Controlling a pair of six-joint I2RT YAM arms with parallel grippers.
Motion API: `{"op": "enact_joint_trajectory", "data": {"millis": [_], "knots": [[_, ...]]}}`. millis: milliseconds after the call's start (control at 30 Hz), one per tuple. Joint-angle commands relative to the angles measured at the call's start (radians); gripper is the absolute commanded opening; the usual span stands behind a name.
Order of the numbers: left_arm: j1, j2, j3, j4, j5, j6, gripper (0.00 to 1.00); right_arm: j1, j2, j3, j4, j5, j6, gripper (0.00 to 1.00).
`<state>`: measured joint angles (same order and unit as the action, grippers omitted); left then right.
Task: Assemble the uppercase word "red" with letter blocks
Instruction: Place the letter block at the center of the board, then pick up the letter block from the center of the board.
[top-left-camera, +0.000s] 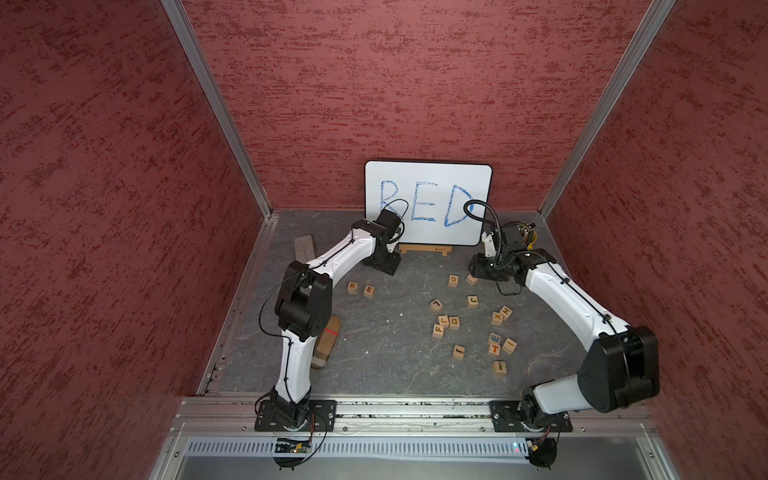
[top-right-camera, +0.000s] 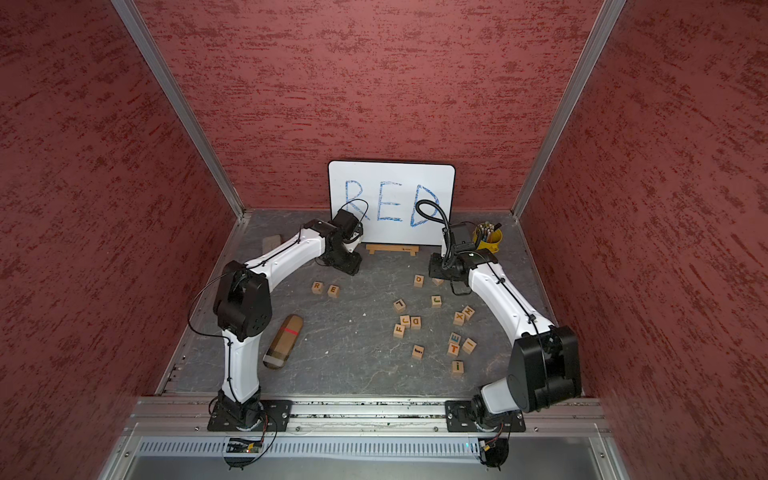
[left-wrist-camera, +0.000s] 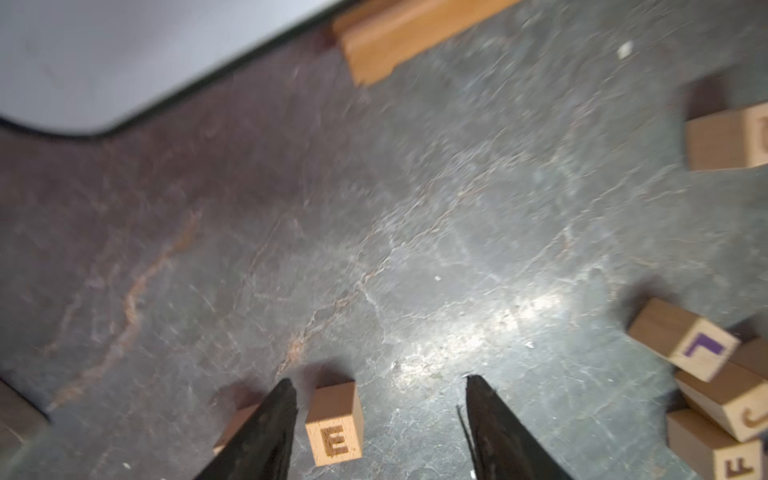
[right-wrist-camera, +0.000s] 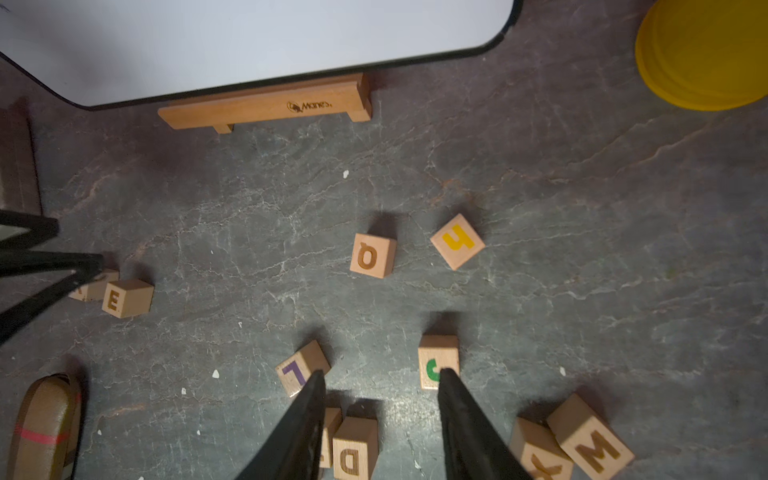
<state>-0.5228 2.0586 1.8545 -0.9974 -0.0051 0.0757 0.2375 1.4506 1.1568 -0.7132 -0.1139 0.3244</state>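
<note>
The R block (top-left-camera: 352, 286) and the E block (top-left-camera: 368, 290) stand side by side on the dark table at the left, a small gap between them. My left gripper (left-wrist-camera: 380, 380) hangs open just behind them. The E block (left-wrist-camera: 334, 424) stands free between its fingers, close to one finger, and the R block (left-wrist-camera: 237, 424) is half hidden behind that finger. The D block (top-left-camera: 454, 322) sits in a cluster right of centre. My right gripper (right-wrist-camera: 382, 373) is open and holds nothing. The D block (right-wrist-camera: 355, 449) lies on the table below, between its fingers.
A white board (top-left-camera: 428, 199) with blue "RED" leans at the back on a wooden stand (top-left-camera: 424, 249). Loose blocks Q (top-left-camera: 453, 280), L (top-left-camera: 435, 306), J (top-left-camera: 472, 301), X, M and T scatter at the right. A yellow cup (top-right-camera: 488, 239) stands back right, a brown oblong object (top-right-camera: 284, 340) front left.
</note>
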Motion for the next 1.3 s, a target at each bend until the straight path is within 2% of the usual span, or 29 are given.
{"op": "enact_joint_trajectory", "data": {"millis": [0,100,233,333,600,767,1000,1267], "knots": [[-0.023,-0.002,0.149,-0.038,0.017,0.106,0.72,-0.003,-0.049,-0.053,-0.108,-0.018,0.010,0.47],[-0.028,0.054,0.329,-0.110,0.064,0.120,0.79,0.041,-0.067,-0.093,-0.153,-0.003,0.039,0.48],[-0.016,0.129,0.548,-0.203,0.163,0.098,0.89,0.169,-0.077,-0.135,-0.149,0.002,0.133,0.50],[-0.013,0.148,0.611,-0.229,0.187,0.102,0.91,0.250,-0.072,-0.150,-0.132,0.017,0.206,0.50],[0.060,0.127,0.596,-0.223,0.300,0.075,0.92,0.359,-0.003,-0.199,-0.080,0.054,0.305,0.51],[0.079,0.108,0.576,-0.227,0.315,0.096,0.92,0.364,0.039,-0.211,-0.071,0.093,0.314,0.51],[0.081,0.054,0.466,-0.182,0.314,0.110,0.92,0.365,0.105,-0.211,-0.051,0.121,0.306,0.51],[0.085,0.049,0.454,-0.187,0.324,0.106,0.92,0.365,0.176,-0.192,-0.038,0.152,0.274,0.50]]}}
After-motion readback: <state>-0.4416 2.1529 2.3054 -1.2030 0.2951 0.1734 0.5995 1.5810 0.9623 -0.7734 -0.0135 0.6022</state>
